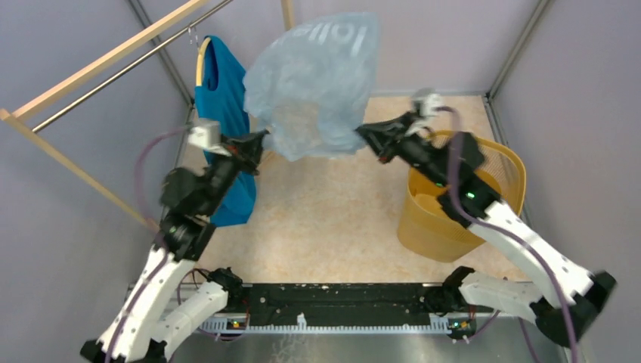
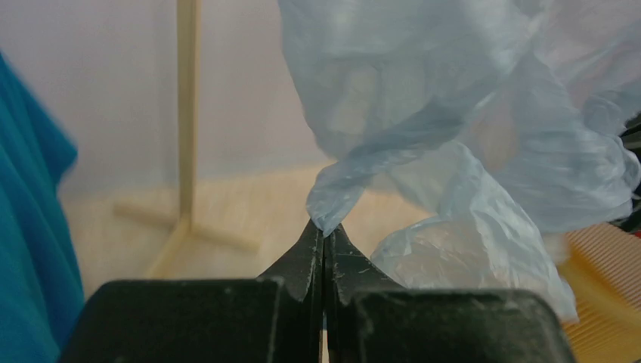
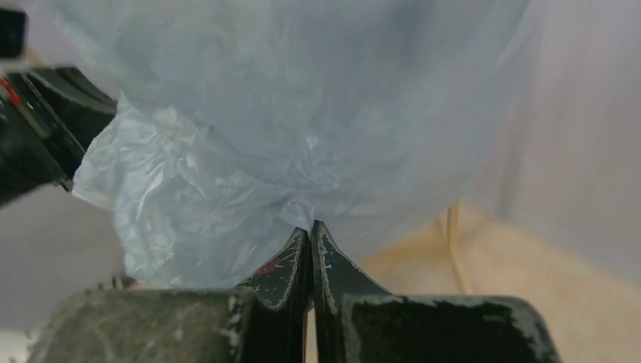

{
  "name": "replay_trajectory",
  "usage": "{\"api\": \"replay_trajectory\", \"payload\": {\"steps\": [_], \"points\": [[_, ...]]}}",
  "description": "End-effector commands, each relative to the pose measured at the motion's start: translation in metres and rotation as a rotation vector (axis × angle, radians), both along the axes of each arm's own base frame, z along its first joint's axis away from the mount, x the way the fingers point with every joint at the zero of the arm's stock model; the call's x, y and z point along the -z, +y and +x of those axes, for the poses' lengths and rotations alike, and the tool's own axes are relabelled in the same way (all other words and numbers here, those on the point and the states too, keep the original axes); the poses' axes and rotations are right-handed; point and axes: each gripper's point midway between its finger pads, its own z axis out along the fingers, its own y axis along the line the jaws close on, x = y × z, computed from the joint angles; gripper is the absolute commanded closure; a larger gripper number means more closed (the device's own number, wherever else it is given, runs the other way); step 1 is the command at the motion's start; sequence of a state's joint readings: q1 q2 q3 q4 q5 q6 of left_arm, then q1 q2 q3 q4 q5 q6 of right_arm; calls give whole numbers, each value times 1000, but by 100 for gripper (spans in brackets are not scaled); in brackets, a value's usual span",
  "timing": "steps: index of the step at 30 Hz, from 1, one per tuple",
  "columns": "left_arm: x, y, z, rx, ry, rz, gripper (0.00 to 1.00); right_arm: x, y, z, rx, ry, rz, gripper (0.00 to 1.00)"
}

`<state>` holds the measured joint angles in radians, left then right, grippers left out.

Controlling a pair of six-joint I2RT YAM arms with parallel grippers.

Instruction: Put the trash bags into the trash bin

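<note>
From above, we see the trash bag (image 1: 314,83), thin, crinkly, translucent pale blue with what may be lettering, held aloft over the bench (image 1: 325,219), apart from the trash bin (image 1: 503,162). Left wrist view: the left pincer (image 2: 323,236) is clamped on a twisted corner. Right wrist view: the right pincer (image 3: 310,233) nips a gathered fold.

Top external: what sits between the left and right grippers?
Only the trash bag, pinched at one edge by the left gripper and at the other by the right gripper. The top external view shows it.
</note>
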<state>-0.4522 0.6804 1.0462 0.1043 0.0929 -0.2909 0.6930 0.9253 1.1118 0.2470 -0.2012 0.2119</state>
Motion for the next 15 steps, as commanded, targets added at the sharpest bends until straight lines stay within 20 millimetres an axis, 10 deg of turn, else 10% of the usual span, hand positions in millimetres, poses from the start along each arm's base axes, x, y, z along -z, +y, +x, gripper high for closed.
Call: {"api": "replay_trajectory", "payload": {"steps": [1, 6, 10, 12, 15], "points": [[137, 7, 51, -158, 403, 132, 100, 107, 28, 40, 22, 301, -183, 100], [-17, -17, 50, -43, 82, 74, 100, -22, 29, 63, 80, 97, -91, 100], [-146, -28, -18, 159, -267, 3, 100, -148, 8, 1, -31, -178, 58, 100], [-168, -29, -66, 276, -403, -3, 100, -169, -6, -45, -120, -300, 108, 100], [-156, -13, -94, 261, -467, -32, 100, -150, -21, -87, -198, -408, 141, 100]]}}
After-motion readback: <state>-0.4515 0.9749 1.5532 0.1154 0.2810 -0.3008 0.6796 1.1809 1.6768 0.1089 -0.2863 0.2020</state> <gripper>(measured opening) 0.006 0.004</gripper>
